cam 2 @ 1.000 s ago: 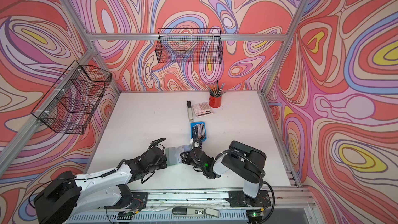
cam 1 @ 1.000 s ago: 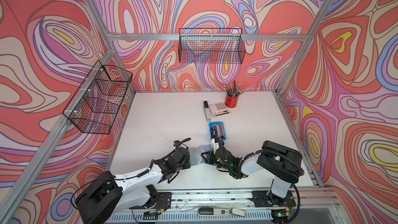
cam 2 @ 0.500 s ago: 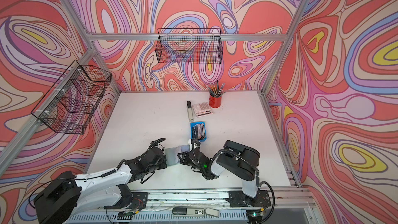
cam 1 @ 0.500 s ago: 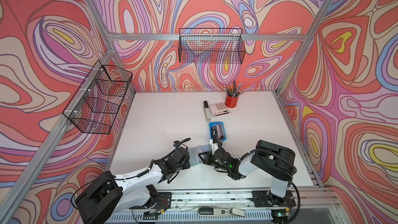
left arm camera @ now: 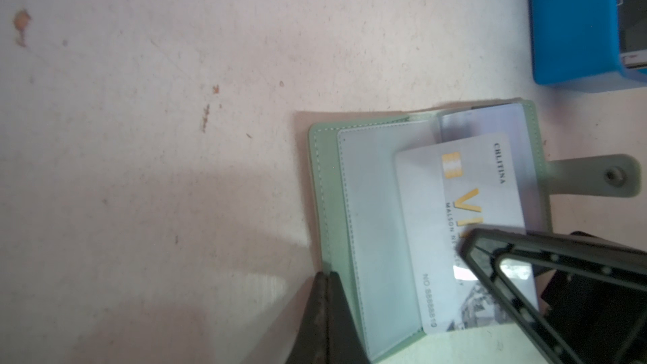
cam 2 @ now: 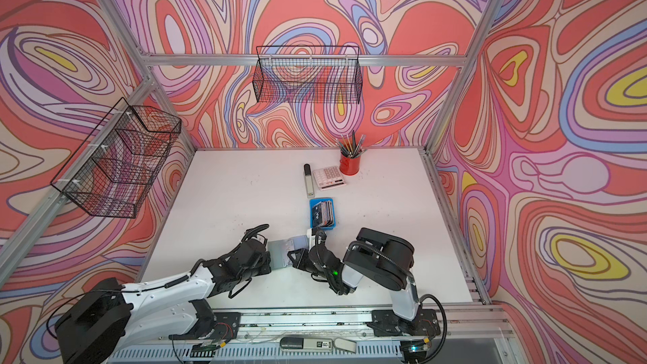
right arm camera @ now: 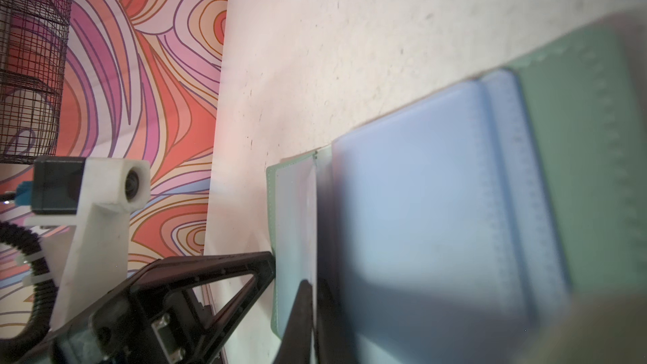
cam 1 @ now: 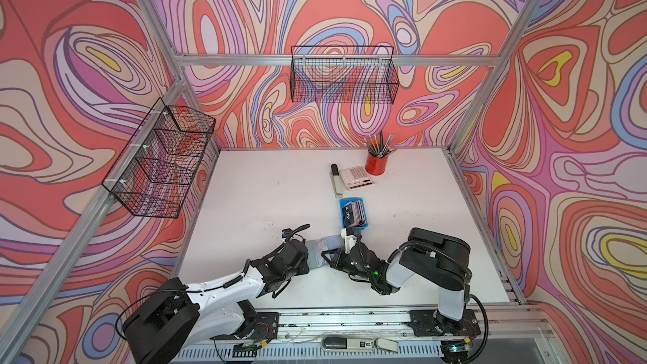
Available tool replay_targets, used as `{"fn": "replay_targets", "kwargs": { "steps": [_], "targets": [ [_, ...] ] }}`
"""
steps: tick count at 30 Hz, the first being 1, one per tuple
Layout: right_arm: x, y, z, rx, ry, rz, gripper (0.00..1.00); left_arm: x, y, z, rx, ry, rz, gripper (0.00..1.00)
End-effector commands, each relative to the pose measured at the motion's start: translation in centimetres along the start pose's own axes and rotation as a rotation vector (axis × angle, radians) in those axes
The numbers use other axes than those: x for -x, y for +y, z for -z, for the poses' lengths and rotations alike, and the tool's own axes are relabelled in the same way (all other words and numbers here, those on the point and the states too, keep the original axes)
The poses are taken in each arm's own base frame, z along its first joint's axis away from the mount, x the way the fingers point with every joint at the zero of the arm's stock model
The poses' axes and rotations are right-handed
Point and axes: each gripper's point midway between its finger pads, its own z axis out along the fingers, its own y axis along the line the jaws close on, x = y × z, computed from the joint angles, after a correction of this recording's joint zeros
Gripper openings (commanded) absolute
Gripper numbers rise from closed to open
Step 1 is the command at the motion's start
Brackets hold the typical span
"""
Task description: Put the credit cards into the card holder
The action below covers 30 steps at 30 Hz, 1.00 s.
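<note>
Left wrist view, mid-insertion: the left gripper (left arm camera: 327, 295), clenched and apparently holding nothing, rests its tips on the outer cover edge of the open card holder (left arm camera: 371, 225), seemingly pinning it; the holder lies flat on the white table (left arm camera: 157, 117), snap tab (left arm camera: 591, 175) thrown outward. A white card (left arm camera: 483, 176) marked VIP lies across the spine, one end hazed under a clear sleeve; its other end sits in the right gripper (right arm camera: 317, 288), which is clamped on it. By the look of it, this card is only partly in and needs pushing home; whether other sleeves are already filled cannot be told. A stack of credit cards (cam 1: 354, 213), a dark "Vip" one on top, waits to be moved, so most of the job seems undone.

Containers, in a top view: the wire basket (cam 1: 159, 166) on the side wall shows no contents; nor does the wire basket (cam 1: 345, 78) on the back wall; the blue tray (cam 1: 360, 226), just beyond the right gripper, holds the card stack; the red cup (cam 1: 377, 168) at the back holds pencils (cam 1: 380, 143).
</note>
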Motion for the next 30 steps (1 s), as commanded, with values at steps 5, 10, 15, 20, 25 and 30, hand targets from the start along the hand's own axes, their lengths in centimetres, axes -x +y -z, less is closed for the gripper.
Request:
{"fn": "replay_targets", "kwargs": {
  "steps": [5,10,15,20,25,30],
  "targets": [
    [-0.4,-1.6,-0.2,-0.045,-0.003,-0.035,0.0,-0.7,0.9,-0.2,0.022,0.021,-0.012,0.01],
    [-0.6,-1.5,-0.5,-0.046,0.007,-0.04,0.0,-0.7,0.8,-0.2,0.018,0.02,-0.013,0.01],
    [-0.8,-1.7,-0.6,-0.046,0.012,-0.05,0.0,-0.7,0.7,-0.2,0.015,0.021,-0.013,0.01],
    [-1.3,-1.6,-0.9,-0.043,0.021,-0.057,0.0,-0.8,0.6,-0.3,0.01,0.025,-0.013,0.0],
    [-1.2,-2.0,-0.8,-0.066,0.008,-0.054,0.0,-0.8,0.5,-0.3,0.005,0.026,-0.011,0.0],
    [-0.3,-2.3,0.0,-0.136,-0.022,-0.015,0.21,-0.9,0.6,-0.3,0.01,0.026,-0.013,0.0]
  ]
}}
